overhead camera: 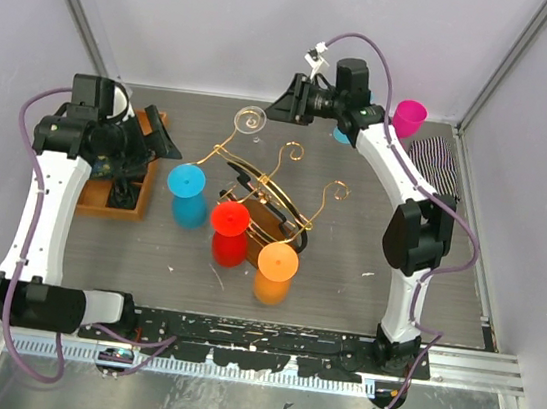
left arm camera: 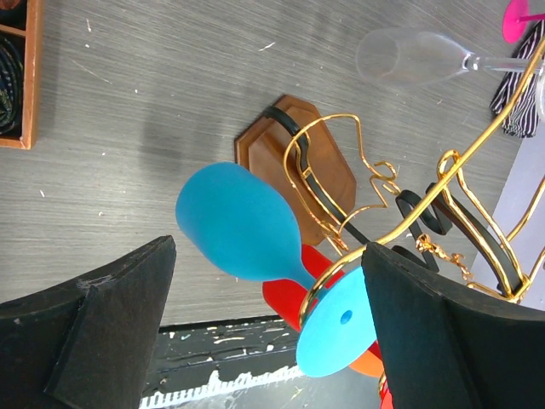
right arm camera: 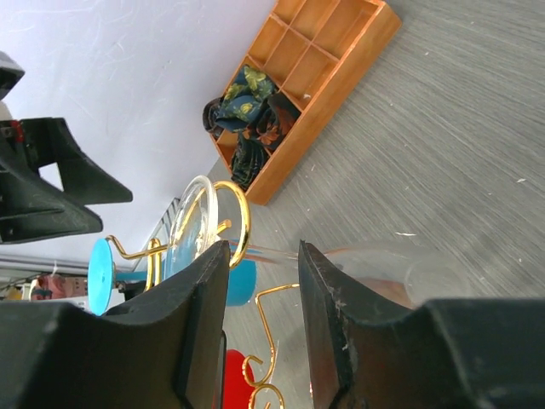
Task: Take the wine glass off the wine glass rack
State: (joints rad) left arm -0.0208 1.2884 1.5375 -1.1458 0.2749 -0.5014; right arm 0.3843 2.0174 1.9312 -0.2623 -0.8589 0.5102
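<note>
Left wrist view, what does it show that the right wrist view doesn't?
Left wrist only: a bright pink cup and a black-and-white striped cloth. Right wrist only: the right gripper, fingers either side of the stem of the clear wine glass. Both: the gold wire rack, that clear glass, a blue wine glass and the orange wooden compartment tray.

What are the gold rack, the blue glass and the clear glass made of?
The rack looks like gold-finished metal wire, thin and shiny, on a brown base that looks wooden. The blue glass seems matte plastic or silicone: opaque, no glints. The clear glass is transparent; glass or plastic, I cannot tell.
</note>
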